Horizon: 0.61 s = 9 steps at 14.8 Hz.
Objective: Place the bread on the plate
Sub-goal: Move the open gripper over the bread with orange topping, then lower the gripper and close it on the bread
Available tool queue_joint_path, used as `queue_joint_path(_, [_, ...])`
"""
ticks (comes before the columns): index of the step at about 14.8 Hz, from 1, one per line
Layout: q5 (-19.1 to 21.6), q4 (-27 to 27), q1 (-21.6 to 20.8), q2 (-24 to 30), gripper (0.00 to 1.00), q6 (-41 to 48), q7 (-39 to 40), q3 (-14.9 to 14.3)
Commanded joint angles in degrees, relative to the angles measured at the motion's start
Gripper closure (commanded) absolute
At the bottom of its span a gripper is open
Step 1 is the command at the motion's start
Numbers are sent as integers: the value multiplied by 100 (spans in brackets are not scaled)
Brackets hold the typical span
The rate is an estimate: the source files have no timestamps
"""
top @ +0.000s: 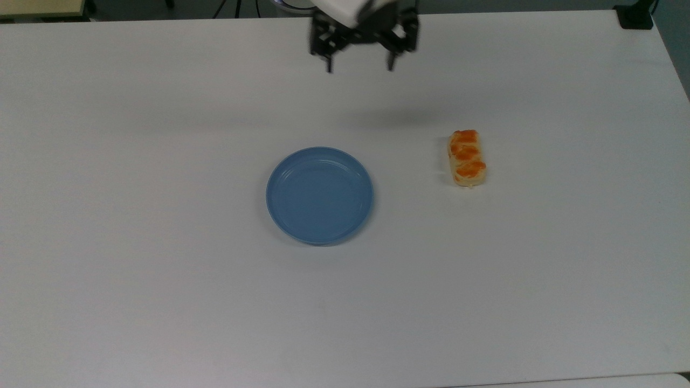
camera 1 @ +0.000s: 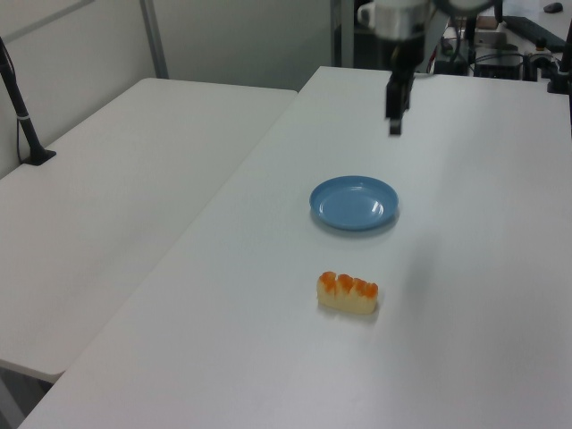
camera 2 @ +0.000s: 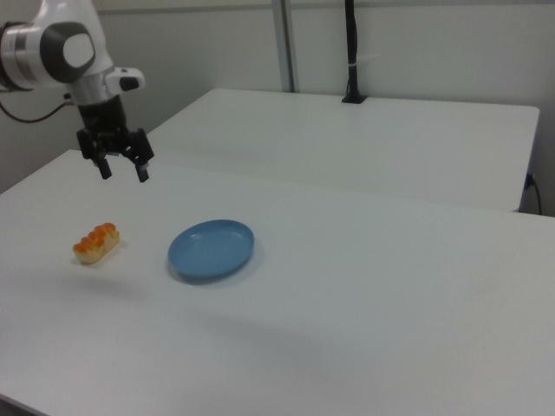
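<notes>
We saw the pincer [top: 359,69] hanging above the desk [top: 161,302] near its far edge in the top view, its two fingers spread well apart with nothing between them. The bread [top: 467,158] lay flat on the bare desk, its long axis running toward that far edge, its three orange-glazed bumps facing up. The plate [top: 319,195], blue and holding nothing, sat near the middle of the desk, well apart from the bread on the top view's left. In the right view the pincer [camera 2: 121,171] hung above and behind the bread [camera 2: 95,243], with the plate [camera 2: 212,249] on the right view's right.

We judged the step in hand to be the approach: nothing had been grasped. The next move would call for bringing the pincer over the loaf, setting the fingers across its narrow width, lowering, then closing gently, since a hard squeeze might dent or tip it.
</notes>
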<state>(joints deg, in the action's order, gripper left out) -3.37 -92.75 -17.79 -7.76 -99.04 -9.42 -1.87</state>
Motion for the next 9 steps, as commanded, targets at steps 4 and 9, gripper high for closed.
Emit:
queue_joint_path(4, [320,3,-1076,-1183,0,-1660,-1052,-59])
queue_joint_path(9, [267,11,-1227,-2054,0,-2356,-1334,310])
